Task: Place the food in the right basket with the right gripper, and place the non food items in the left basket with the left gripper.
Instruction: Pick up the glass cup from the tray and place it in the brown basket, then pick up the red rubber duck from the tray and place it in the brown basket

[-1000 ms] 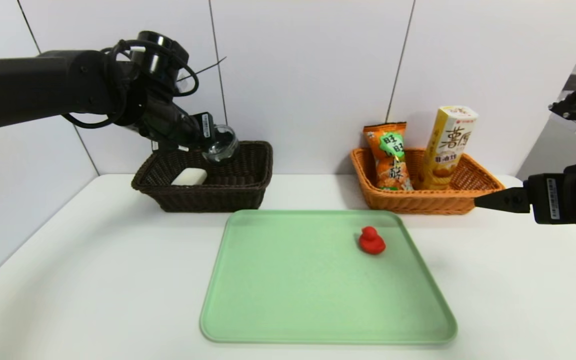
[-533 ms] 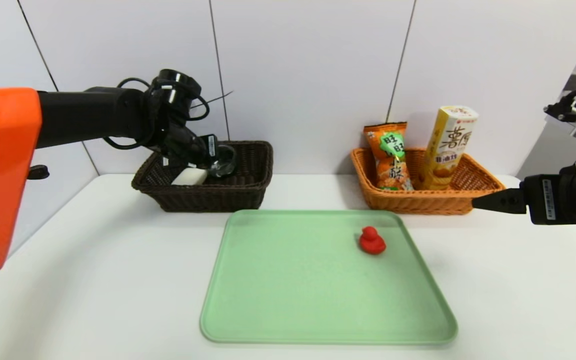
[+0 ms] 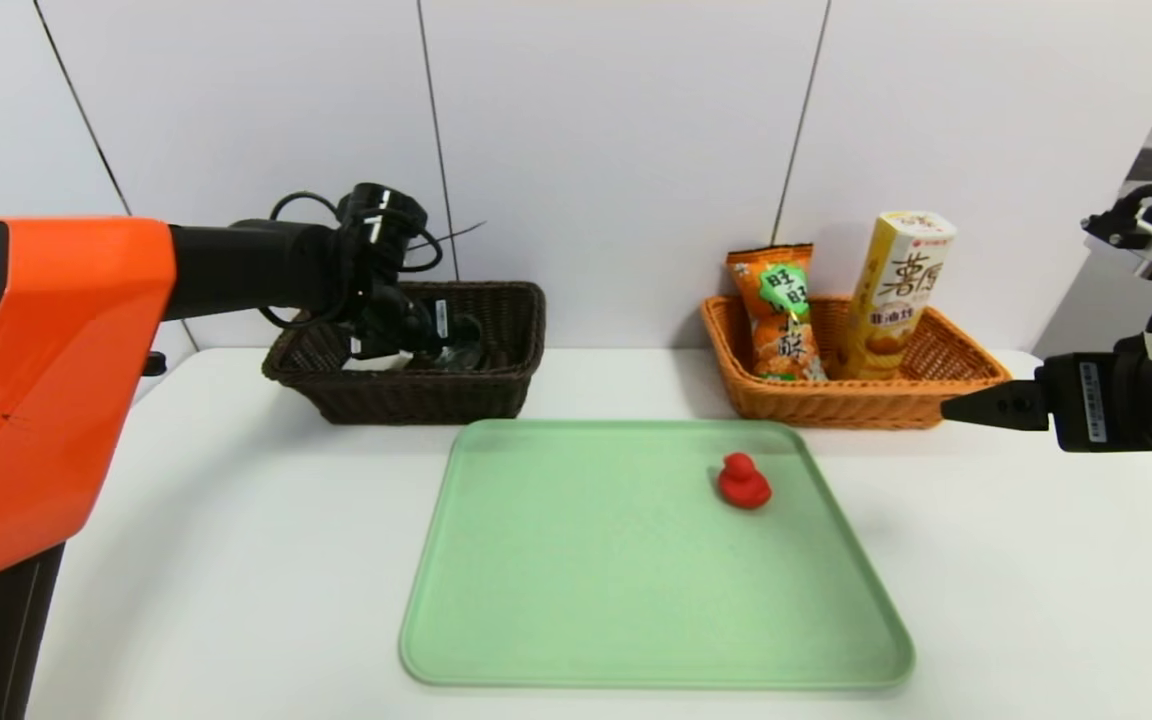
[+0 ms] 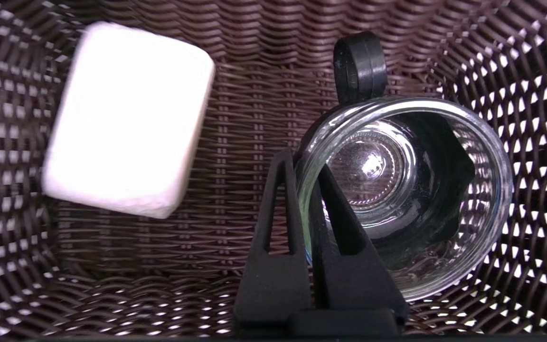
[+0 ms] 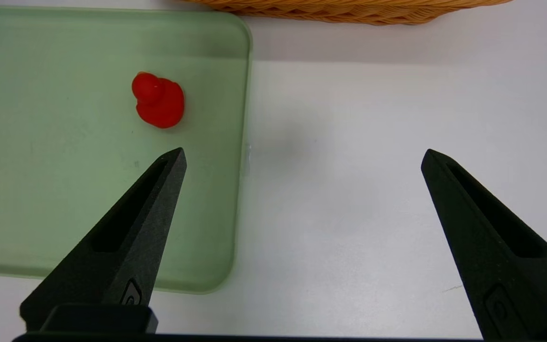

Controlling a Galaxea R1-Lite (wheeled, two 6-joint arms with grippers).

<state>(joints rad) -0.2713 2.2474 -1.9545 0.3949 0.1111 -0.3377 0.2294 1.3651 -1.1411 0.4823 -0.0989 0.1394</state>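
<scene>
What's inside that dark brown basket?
In the dark brown basket: a white block and a glass jar, its rim pinched by the left gripper. The floor beneath them is bare.

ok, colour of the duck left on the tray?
Red: the duck sits on the pale green tray, clearest in the right wrist view.

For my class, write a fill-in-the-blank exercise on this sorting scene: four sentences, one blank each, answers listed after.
1. The left gripper is shut on the rim of a glass ____ inside the dark basket.
2. A white block lies in the ____ basket.
3. The red duck sits on the ____ tray.
4. The right gripper hovers ____ over the table.

Answers: jar; dark; green; open
</scene>
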